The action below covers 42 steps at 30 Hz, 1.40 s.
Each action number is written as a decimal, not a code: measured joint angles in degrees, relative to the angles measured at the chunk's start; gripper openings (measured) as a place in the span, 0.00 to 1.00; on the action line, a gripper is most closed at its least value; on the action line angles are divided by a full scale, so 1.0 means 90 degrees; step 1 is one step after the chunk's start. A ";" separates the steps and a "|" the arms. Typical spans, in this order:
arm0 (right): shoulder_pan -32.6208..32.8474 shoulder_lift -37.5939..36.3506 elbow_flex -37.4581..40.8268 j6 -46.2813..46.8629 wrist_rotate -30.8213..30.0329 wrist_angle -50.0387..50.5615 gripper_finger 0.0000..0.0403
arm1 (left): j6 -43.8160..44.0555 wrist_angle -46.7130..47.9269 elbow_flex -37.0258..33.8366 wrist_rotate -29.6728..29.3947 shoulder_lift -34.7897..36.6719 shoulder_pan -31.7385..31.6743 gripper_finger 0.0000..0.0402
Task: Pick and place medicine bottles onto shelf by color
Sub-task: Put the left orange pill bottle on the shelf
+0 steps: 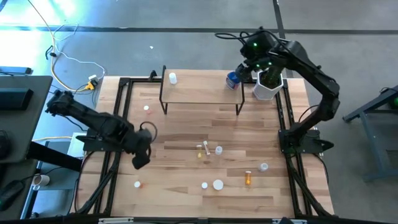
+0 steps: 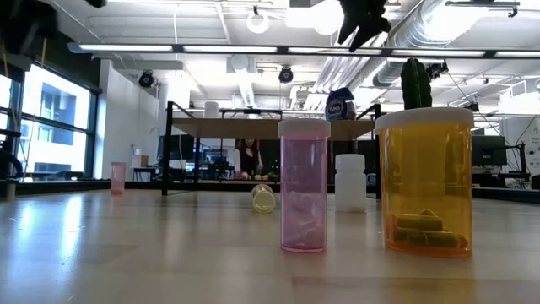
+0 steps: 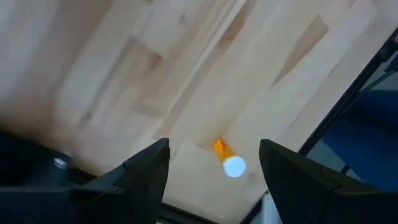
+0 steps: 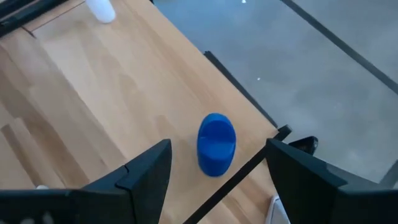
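Nearest the low camera, an amber medicine bottle (image 2: 426, 179) with capsules inside stands upright on the tabletop (image 2: 126, 245), just beside a pink medicine bottle (image 2: 304, 185) with a white cap. Farther back stand a small white bottle (image 2: 350, 182) and a clear bottle lying on its side (image 2: 263, 198); a small pinkish bottle (image 2: 117, 177) stands well apart from them.

From above, these and more tiny bottles are scattered across the near half of the tabletop, among them an orange one (image 1: 248, 178) and a white-capped one (image 1: 217, 184).

The shelf (image 1: 199, 90), a light-wood platform on black legs, stands at the far side. A white bottle (image 1: 172, 78) sits near its left end and a blue jar (image 1: 233, 79) at its right end, close to the edge.

The right pincer (image 4: 214, 177) hovers above the blue jar, fingers spread apart and holding nothing. A white pot with a green plant (image 1: 268, 84) stands just beside the shelf.

The left pincer (image 3: 214, 171) hangs over the tabletop's left side, released, above an orange bottle with a white cap (image 3: 228, 159).
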State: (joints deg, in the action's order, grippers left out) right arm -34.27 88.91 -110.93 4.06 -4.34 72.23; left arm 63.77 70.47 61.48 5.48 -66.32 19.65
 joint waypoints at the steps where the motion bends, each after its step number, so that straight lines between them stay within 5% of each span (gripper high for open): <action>1: 0.0017 -0.0017 0.0000 -0.0003 0.0030 0.0010 0.62 | 0.0290 -0.0088 -0.0068 -0.0008 -0.0001 0.0146 0.59; 10: 0.0079 -0.0028 0.0000 -0.0166 0.0053 0.0017 0.62 | 0.2580 -0.0704 -0.0521 -0.0164 -0.0159 0.1371 0.59; 19: 0.0076 -0.0023 -0.0002 -0.0190 0.0053 0.0016 0.62 | 0.3795 -0.1051 -0.0624 -0.0473 -0.0932 0.2255 0.59; 42: 0.0076 -0.0023 -0.0002 -0.0192 0.0053 0.0019 0.62 | 0.4585 -0.2209 -0.0624 -0.0069 -0.2607 0.2675 0.59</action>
State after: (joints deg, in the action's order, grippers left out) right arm -33.58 88.71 -110.96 2.33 -3.86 72.40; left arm 105.03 50.60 55.86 4.87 -89.78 43.73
